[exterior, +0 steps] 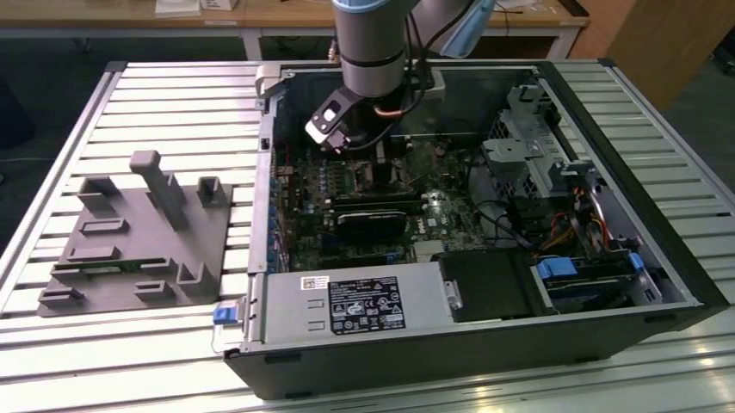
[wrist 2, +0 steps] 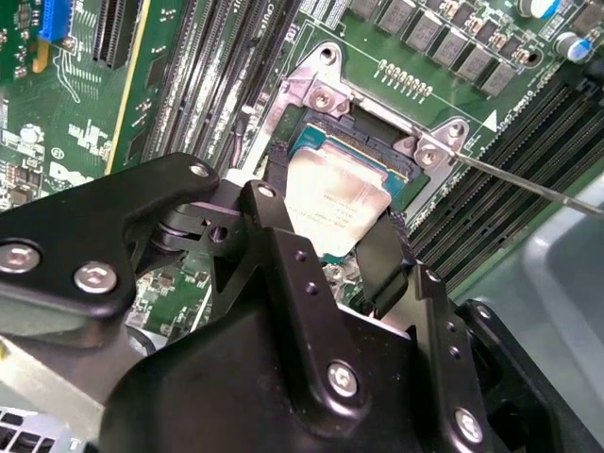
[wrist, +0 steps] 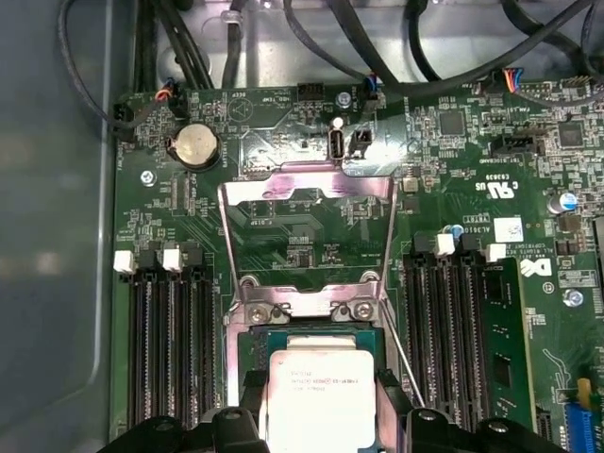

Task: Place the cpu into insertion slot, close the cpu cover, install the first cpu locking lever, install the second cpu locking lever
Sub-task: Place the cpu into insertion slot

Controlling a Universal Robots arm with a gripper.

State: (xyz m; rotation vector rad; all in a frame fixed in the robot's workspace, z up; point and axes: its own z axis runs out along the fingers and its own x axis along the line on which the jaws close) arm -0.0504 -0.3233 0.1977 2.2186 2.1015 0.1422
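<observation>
Second wrist view: claw (wrist 2: 326,219) grips cpu (wrist 2: 332,200) over insertion slot (wrist 2: 363,142).

Exterior elevated, wrist views close on cpu (wrist: 319,396) (wrist 2: 338,203)

Arm (exterior: 373,43): grey tubular link, pale blue joint cap (exterior: 471,26), white-faced block (exterior: 327,122) at wrist. Pincer (wrist 2: 330,222): matte black linkage plates, silver screw heads, small drilled holes.

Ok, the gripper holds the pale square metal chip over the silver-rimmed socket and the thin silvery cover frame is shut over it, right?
No: the first wrist view shows the silvery cover frame swung open, off the silver-rimmed socket. The gripper does hold the pale square chip.
</observation>
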